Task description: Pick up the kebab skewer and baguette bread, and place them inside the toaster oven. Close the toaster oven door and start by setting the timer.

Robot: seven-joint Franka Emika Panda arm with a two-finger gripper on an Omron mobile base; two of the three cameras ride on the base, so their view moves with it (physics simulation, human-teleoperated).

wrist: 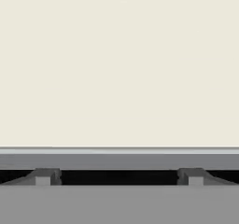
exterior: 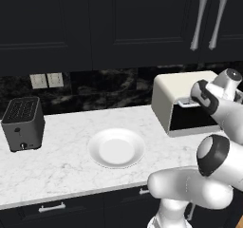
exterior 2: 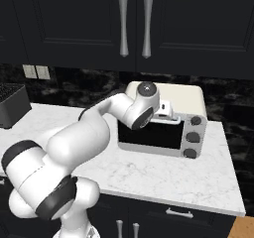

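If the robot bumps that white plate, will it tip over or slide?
Probably slide: the white plate lies flat, wide and low on the smooth marble counter, so tipping seems unlikely. It looks like stiff, glossy ceramic, so it might chip if knocked off.

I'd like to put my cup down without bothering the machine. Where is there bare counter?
Bare marble lies between the black toaster and the white plate, and along the counter's front edge before the toaster oven. It is crowded at the oven front, where the arm and its tool reach in.

Glossy white rounded arm (exterior 2: pixel 74 143) segments with dark joint bands.
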